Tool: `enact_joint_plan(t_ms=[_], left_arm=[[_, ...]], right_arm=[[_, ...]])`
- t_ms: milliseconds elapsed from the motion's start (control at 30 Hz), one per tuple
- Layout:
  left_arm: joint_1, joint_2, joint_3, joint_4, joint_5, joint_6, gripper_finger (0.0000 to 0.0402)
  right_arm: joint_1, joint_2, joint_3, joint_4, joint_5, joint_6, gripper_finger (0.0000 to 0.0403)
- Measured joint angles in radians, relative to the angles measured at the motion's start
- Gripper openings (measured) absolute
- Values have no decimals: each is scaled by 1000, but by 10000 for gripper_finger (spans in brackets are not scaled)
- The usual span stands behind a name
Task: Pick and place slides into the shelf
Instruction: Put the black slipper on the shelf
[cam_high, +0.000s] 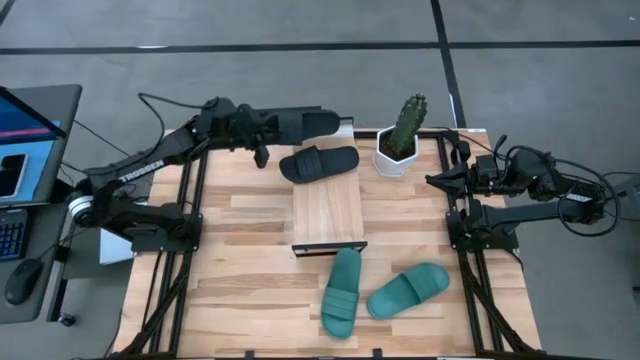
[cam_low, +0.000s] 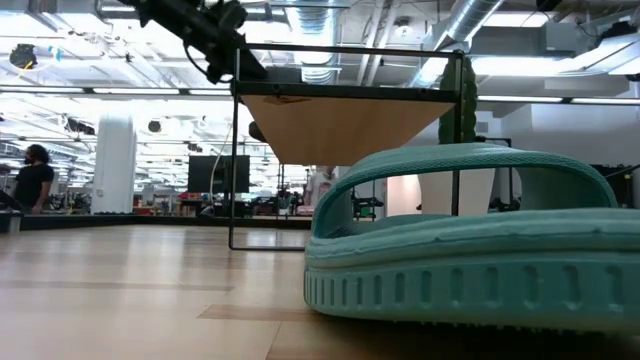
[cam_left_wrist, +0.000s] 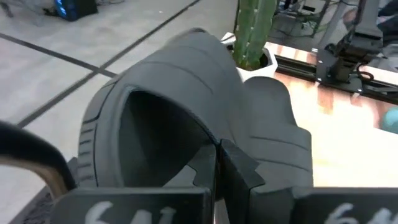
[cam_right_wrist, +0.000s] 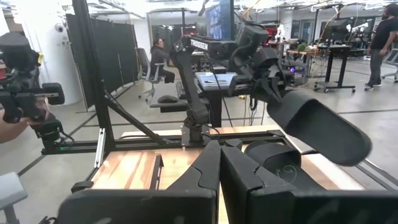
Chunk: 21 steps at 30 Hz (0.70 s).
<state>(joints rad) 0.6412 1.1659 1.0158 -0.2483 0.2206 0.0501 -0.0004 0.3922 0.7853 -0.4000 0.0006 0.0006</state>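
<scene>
My left gripper (cam_high: 272, 128) is over the table's far edge, shut on a black slide (cam_high: 305, 123), which also shows in the right wrist view as the raised black slide (cam_right_wrist: 317, 127). A second black slide (cam_high: 320, 162) lies at the far end of the shelf (cam_high: 327, 212), on the plank. Two teal slides (cam_high: 342, 290) (cam_high: 408, 290) lie sole-down on the table near the shelf's near end. One teal slide (cam_low: 470, 240) fills the low view. My right gripper (cam_high: 432, 180) waits shut at the table's right edge. My left gripper (cam_left_wrist: 216, 165) pinches the black slide between its two fingers at the edge of the strap (cam_left_wrist: 211, 140), by the strap's opening. The fingers come slanting down from the table's left. The slide is lifted clear and juts out toward the table's right, tilted.
A potted cactus (cam_high: 400, 135) in a white pot stands at the far edge, just right of the held slide. The black shelf frame (cam_low: 235, 150) rises from the table. A laptop and mouse sit off the table's left. People move in the room behind.
</scene>
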Motion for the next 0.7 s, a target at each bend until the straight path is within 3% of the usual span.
enact_joint_plan(t_ms=[700], left_arm=[[46,131,5,195,170,18,0]], right_arm=[[0,0,0,0,0,0,0]])
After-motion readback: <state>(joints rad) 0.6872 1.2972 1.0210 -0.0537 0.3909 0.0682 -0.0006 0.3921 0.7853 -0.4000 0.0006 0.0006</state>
